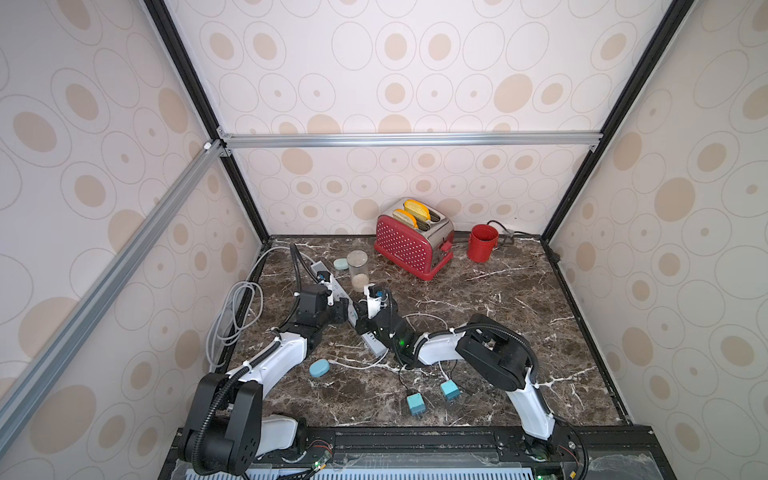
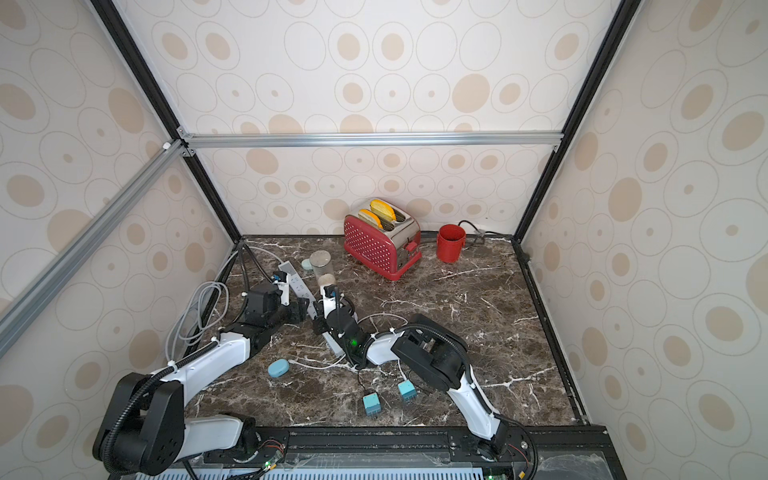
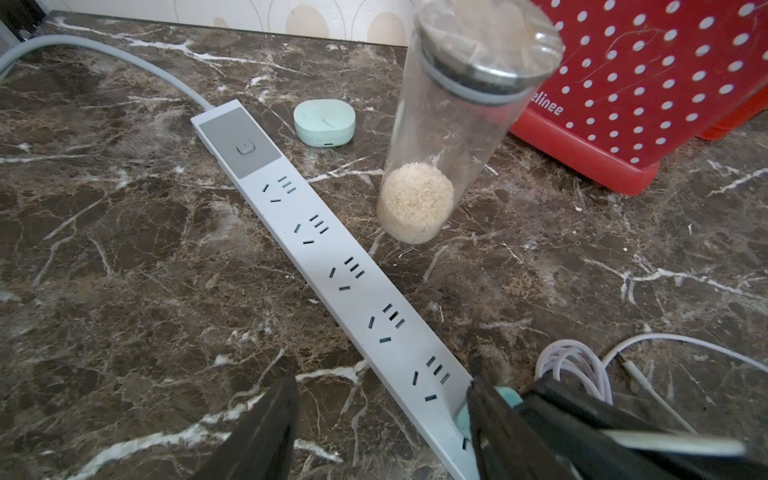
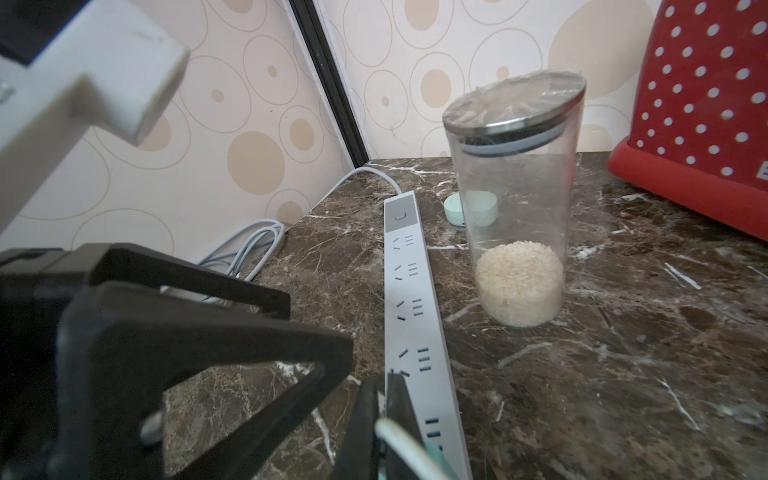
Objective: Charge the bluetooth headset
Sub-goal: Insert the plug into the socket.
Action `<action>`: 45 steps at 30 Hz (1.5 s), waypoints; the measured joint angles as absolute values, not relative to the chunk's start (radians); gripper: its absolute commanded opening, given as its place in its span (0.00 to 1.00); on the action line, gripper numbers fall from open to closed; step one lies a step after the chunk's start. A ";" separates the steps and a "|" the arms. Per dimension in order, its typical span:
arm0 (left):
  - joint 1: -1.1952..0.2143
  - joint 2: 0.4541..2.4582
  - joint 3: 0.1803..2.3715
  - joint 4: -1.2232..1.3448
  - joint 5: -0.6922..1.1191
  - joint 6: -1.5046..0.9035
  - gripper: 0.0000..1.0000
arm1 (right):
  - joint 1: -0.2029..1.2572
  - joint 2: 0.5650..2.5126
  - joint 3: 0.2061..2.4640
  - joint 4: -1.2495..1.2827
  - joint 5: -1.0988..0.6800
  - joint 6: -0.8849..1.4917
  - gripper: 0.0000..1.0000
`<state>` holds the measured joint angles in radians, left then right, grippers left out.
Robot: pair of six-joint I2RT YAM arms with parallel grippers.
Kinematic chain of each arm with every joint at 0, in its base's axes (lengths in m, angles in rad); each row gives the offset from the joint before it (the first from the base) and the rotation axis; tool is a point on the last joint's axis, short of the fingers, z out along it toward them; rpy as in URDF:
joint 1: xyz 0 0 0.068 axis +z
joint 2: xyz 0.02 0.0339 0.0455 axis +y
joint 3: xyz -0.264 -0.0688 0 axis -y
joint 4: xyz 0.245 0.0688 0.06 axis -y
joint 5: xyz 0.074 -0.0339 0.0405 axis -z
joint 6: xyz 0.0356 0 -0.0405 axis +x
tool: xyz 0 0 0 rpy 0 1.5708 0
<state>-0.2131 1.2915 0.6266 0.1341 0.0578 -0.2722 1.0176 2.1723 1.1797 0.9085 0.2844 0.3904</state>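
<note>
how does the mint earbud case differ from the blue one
Colour: the mint earbud case is pale green, the blue earbud case a deeper blue. Place: the mint one lies by the switch end of the power strip, beside the rice jar; the blue one lies nearer the front, beside the left arm. Both look closed, rounded, flat on the marble tabletop.

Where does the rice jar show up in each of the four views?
Top view: jar left of centre, between power strip and toaster.
Top view: jar, same spot.
Left wrist: jar beside the strip, toaster just behind.
Right wrist: jar beside the strip, partly covering a mint case.
Shared landmark: the power strip.
</note>
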 measured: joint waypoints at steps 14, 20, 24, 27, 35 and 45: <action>-0.212 1.292 0.627 0.134 0.059 -0.273 0.66 | 1.015 2.218 1.113 1.107 0.285 0.486 0.00; -0.211 1.295 0.627 0.134 0.059 -0.274 0.66 | 0.999 2.237 1.102 1.162 0.269 0.518 0.00; -0.210 1.314 0.632 0.133 0.058 -0.274 0.66 | 0.999 2.238 1.086 1.187 0.261 0.511 0.00; -0.209 1.330 0.642 0.133 0.059 -0.274 0.66 | 1.002 2.240 1.084 1.192 0.262 0.493 0.00; -0.209 1.342 0.657 0.126 0.060 -0.278 0.66 | 1.011 2.254 1.075 1.217 0.273 0.443 0.00; -0.209 1.343 0.688 0.105 0.062 -0.292 0.66 | 1.011 2.232 1.065 1.216 0.284 0.421 0.01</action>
<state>-0.2092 1.3426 0.6880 0.1051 0.0616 -0.2916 1.0107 2.2322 1.0653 1.2163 0.2836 0.4213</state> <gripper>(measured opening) 0.663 0.059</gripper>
